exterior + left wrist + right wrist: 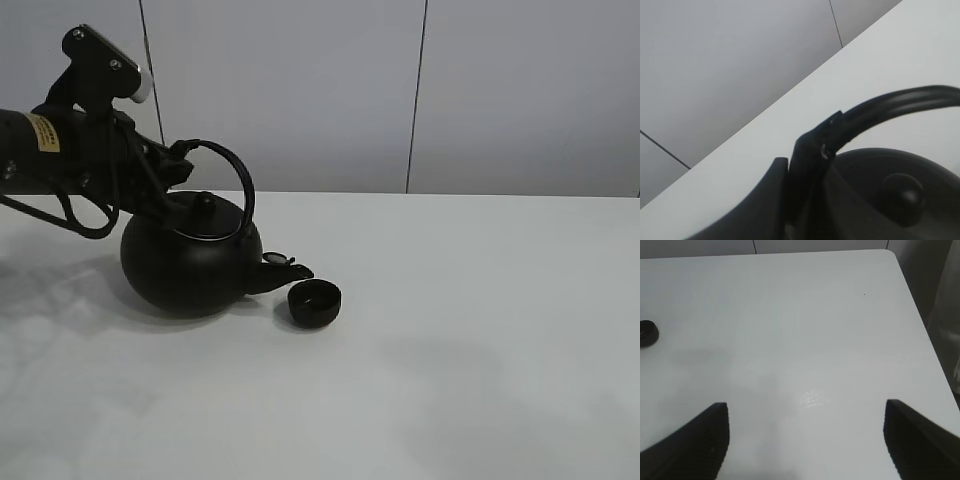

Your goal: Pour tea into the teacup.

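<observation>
A white table [480, 350] runs back to a pale grey panelled wall [330, 90], and little stands on it besides the two black vessels. The left fingers [767, 205] are clamped on the root of the arched handle [890, 102] of the round black kettle [190, 265], with its lid knob [902, 190] just beneath them. From that grip the spout [285, 268] points away and slightly downward. The teacup [314, 303] sits on the table just past the spout's tip, on the far side of the kettle from the left fingers. The tip is over or touching the cup's near rim. The right fingers [695, 440] are spread wide apart with nothing between them, hanging over bare table, and the teacup is well away from them at the edge of their view. As for progress, the kettle is grasped and its spout is lined up with the cup, so the approach looks done. No stream of tea shows at the spout, and the cup's dark inside hides whether it holds any liquid. The pour itself therefore seems to be just starting or not yet begun. Whether the kettle's base is touching the table cannot be told. What is probably left is tipping the kettle further, levelling it and setting it down.
</observation>
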You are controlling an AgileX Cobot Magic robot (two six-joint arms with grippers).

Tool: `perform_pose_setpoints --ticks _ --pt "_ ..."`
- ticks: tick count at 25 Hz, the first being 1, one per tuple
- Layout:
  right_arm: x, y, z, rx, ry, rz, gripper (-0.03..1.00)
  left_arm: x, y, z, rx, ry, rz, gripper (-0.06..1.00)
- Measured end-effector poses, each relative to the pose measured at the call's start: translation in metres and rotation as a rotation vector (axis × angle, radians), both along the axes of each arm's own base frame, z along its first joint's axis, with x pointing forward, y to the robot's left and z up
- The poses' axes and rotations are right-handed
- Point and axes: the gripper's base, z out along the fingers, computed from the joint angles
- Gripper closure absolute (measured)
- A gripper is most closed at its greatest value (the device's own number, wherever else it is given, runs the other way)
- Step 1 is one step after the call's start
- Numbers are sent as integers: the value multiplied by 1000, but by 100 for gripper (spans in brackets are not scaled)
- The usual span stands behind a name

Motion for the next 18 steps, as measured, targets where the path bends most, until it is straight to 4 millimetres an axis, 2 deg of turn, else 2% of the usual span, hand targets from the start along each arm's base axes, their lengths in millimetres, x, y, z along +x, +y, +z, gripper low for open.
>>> perform_pose_setpoints --ticks 18 --pt "0 0 0 0 1 0 39 4 -2 4 25 -26 -11 83"
